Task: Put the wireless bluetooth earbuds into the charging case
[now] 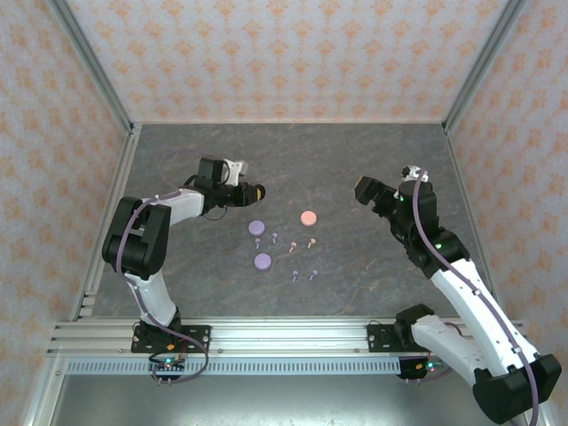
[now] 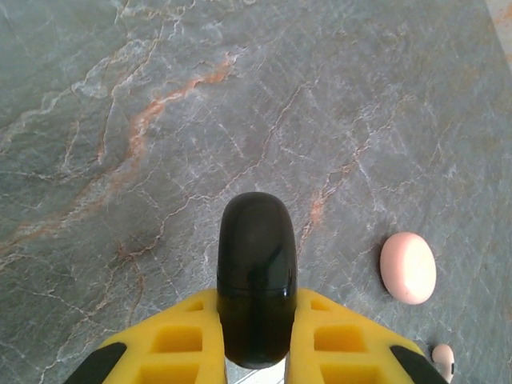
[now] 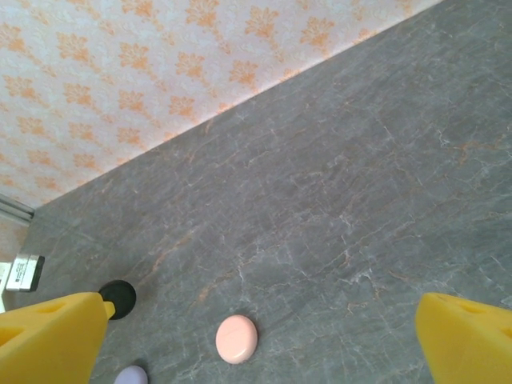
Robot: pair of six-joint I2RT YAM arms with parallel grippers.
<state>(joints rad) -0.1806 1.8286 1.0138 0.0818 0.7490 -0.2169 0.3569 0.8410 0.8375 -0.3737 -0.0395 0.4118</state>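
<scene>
My left gripper (image 1: 251,192) (image 2: 256,308) is shut on a glossy black charging case (image 2: 256,272) (image 1: 257,191), held edge-on above the table's left middle. A pink case (image 1: 308,217) (image 2: 408,268) (image 3: 237,338) lies closed at the centre. Two lilac cases (image 1: 257,228) (image 1: 263,261) lie closed to its left. Pink earbuds (image 1: 311,242) (image 1: 294,251) (image 2: 442,358) and lilac earbuds (image 1: 275,237) (image 1: 256,241) (image 1: 295,276) (image 1: 312,275) are scattered between them. The black earbuds are out of view. My right gripper (image 1: 364,191) (image 3: 262,308) hangs open and empty, raised right of the pink case.
Patterned walls with metal corner posts (image 1: 93,67) close off the grey marbled table (image 1: 373,284) on three sides. An aluminium rail (image 1: 284,333) carrying the arm bases runs along the near edge.
</scene>
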